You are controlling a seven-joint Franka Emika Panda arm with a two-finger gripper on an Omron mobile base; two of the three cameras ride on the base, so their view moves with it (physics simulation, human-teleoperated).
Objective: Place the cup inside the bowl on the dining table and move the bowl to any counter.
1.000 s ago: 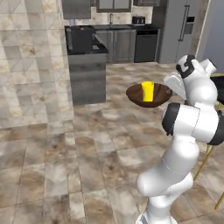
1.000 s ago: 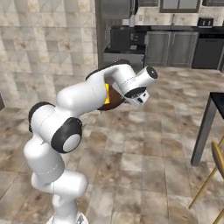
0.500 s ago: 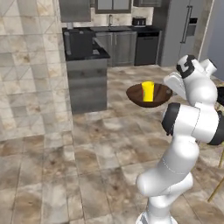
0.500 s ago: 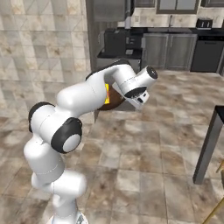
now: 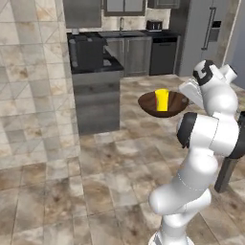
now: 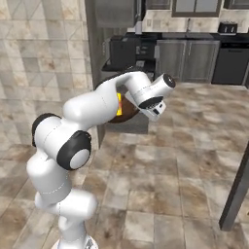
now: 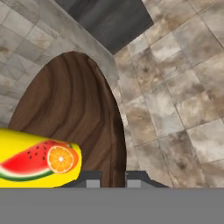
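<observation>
floor [image 5: 57,191]: open tile all round | ahead: counter [image 5: 95,64] block, black appliance [image 5: 86,50] on top

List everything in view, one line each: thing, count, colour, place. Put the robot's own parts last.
bowl: one, dark-brown wood, carried in the air above the floor, gripped at its rim.
cup: one, bright yellow with a fruit print, inside the bowl.
counter: one run, black top on grey cabinets, ahead of the robot and along the back wall.
dark appliance: one, black, standing on the near end of the counter.
refrigerator: one, grey, at the back right.
dining table: one, dark; a leg at the right edge of the right base view.
floor: brown and beige tiles.
arm: one, white with dark joints.
gripper: one, dark fingertips, shut on the bowl's rim.
</observation>
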